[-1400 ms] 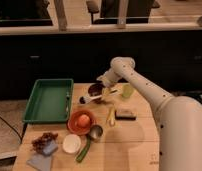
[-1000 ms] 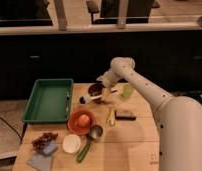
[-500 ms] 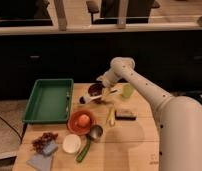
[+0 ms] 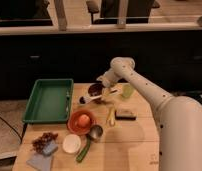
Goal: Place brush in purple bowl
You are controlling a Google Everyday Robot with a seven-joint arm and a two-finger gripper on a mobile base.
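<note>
The purple bowl [image 4: 95,89] sits at the back middle of the wooden table. The brush [image 4: 100,96] lies slanted along the bowl's front edge, its white handle running right and its dark head [image 4: 82,100] at the lower left. I cannot tell whether it rests on the rim or on the table. My gripper [image 4: 102,83] hangs just above the bowl's right rim, reaching down and left from the white arm's elbow [image 4: 121,65].
A green tray [image 4: 49,100] lies at the left. An orange bowl [image 4: 81,121] holding an orange ball, a steel cup [image 4: 95,132], a white dish [image 4: 71,143] and a green vegetable [image 4: 84,149] sit in front. A green cup [image 4: 127,91], a yellow item [image 4: 110,116] and a dark block [image 4: 125,114] lie right.
</note>
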